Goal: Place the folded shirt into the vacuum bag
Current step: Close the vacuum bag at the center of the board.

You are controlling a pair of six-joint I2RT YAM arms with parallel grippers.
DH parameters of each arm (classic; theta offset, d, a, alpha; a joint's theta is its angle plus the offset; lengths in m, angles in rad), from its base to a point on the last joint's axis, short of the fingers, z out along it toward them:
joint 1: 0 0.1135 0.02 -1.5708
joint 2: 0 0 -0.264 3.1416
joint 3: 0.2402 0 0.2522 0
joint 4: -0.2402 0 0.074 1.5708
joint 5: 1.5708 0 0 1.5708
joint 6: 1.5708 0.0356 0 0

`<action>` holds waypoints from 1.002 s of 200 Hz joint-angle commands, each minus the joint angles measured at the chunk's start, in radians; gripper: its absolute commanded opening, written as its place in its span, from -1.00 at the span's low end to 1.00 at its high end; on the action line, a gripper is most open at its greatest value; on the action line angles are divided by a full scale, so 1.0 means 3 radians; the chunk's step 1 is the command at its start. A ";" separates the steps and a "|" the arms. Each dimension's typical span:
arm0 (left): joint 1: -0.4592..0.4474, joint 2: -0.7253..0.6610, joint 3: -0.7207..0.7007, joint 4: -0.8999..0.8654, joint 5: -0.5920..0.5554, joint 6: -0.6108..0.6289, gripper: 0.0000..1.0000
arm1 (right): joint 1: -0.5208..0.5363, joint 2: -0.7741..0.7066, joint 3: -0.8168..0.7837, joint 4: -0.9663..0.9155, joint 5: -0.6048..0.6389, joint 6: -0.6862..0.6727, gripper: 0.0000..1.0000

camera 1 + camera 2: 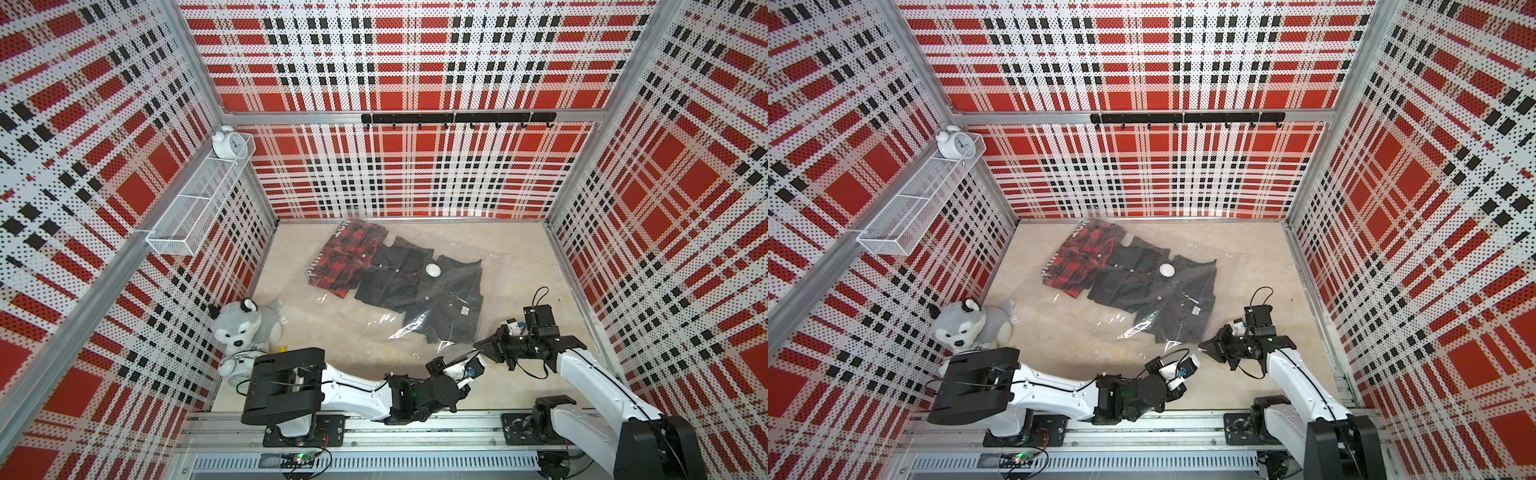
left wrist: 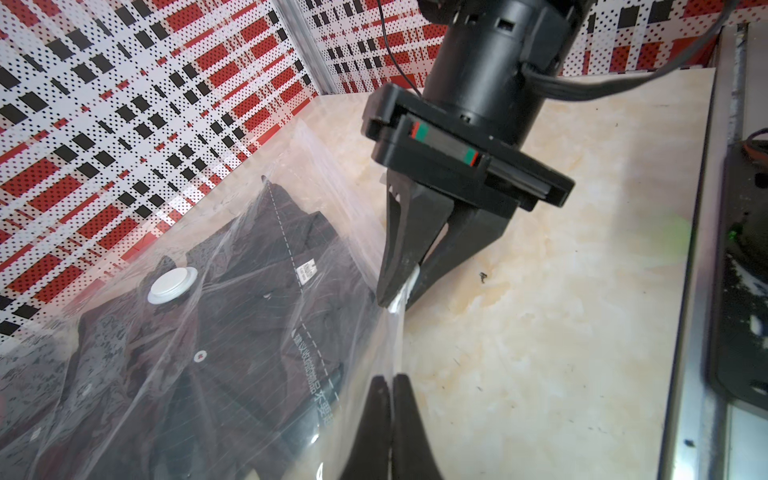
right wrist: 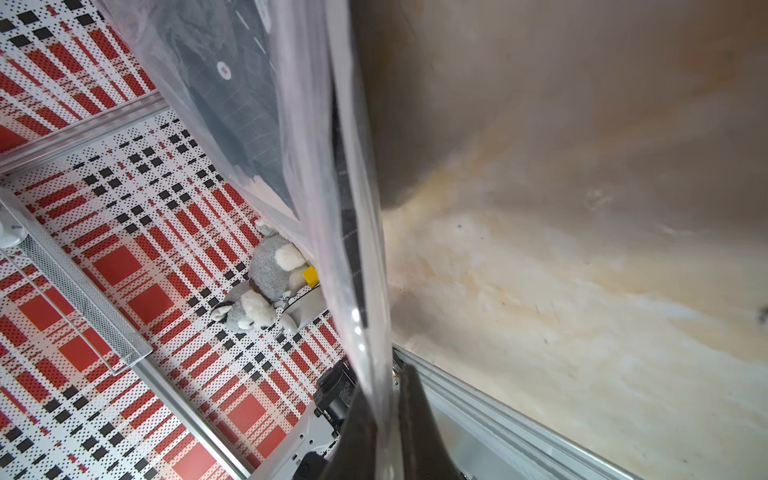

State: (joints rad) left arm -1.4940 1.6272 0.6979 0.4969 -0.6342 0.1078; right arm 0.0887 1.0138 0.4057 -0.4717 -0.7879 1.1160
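The vacuum bag (image 1: pixel 494 286) lies flat on the marble table in both top views, its round white valve (image 1: pixel 432 270) facing up. Inside it a dark folded shirt (image 1: pixel 453 303) lies nearest the right edge, with another dark shirt (image 1: pixel 1121 274) and a red plaid one (image 1: pixel 345 257) further left. My right gripper (image 1: pixel 476 344) is shut on the bag's near right edge, and clear film shows between its fingers. In the left wrist view my left gripper (image 2: pixel 390 380) is shut on the same edge, a little nearer the front rail.
A grey husky plush (image 1: pixel 243 326) sits at the front left with a white alarm clock (image 1: pixel 235 372) beside it. On the left wall hangs a wire shelf (image 1: pixel 195 208) holding another clock (image 1: pixel 227 143). A black hook rail (image 1: pixel 457 118) runs along the back wall.
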 commanded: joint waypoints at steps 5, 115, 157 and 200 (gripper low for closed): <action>-0.0094 -0.0360 -0.0050 0.0153 -0.0090 -0.0055 -1.00 | -0.0259 0.0156 0.0094 0.0453 0.1236 -0.0094 -1.00; -0.0107 -0.0464 -0.0097 0.0154 -0.0014 -0.0147 -1.00 | -0.0615 0.0428 0.0205 0.0626 0.1286 -0.0363 -1.00; -0.0148 -0.0390 -0.0077 0.0159 -0.0005 -0.0207 -1.00 | -0.0791 0.0571 0.0227 0.0764 0.1227 -0.0511 -1.00; -0.0182 -0.0377 -0.0074 0.0159 0.0011 -0.0275 -1.00 | -0.0885 0.0704 0.0224 0.0974 0.1160 -0.0615 -1.00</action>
State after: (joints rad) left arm -1.4963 1.5734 0.6724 0.4858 -0.6163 0.0502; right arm -0.0963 1.1961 0.4427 -0.3958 -0.7586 0.9752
